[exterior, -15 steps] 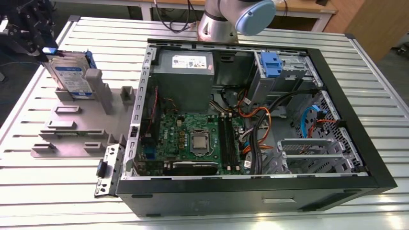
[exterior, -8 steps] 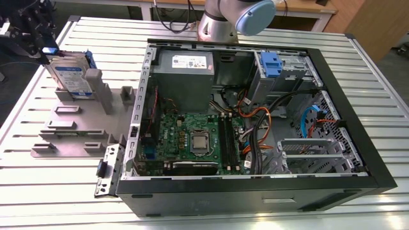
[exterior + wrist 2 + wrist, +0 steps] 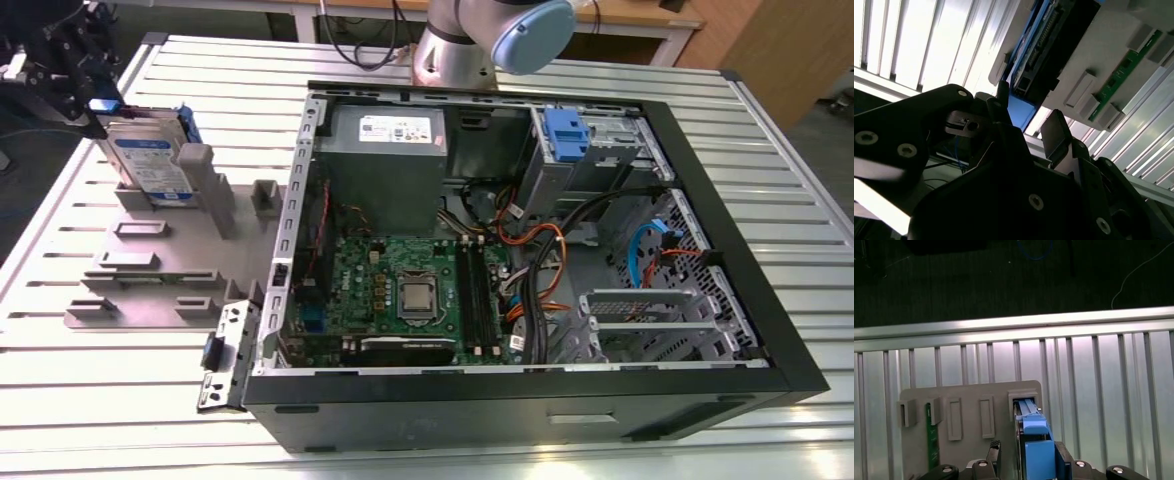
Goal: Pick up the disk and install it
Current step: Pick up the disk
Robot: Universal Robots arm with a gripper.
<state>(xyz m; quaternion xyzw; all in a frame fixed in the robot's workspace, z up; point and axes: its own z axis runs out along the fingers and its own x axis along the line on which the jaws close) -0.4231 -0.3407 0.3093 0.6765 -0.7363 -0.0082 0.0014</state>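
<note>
Found the disk (image 3: 144, 160) standing on edge in the grey holder block (image 3: 160, 262), at the exterior view's left of the open computer case (image 3: 705, 200) on the slatted metal table (image 3: 134, 420), well apart from the case's drive bays (image 3: 587, 150). Saw the gripper (image 3: 1029, 454) poised over the disk's upper edge in the first wrist view, fingers (image 3: 995, 452) apart and straddling the blue carrier rail (image 3: 1038, 457) (with a slim gap beside one finger and the other just against the blue plastic). Noted a green board (image 3: 930, 445) slotted in the same block, near the disk but not touching it.
</note>
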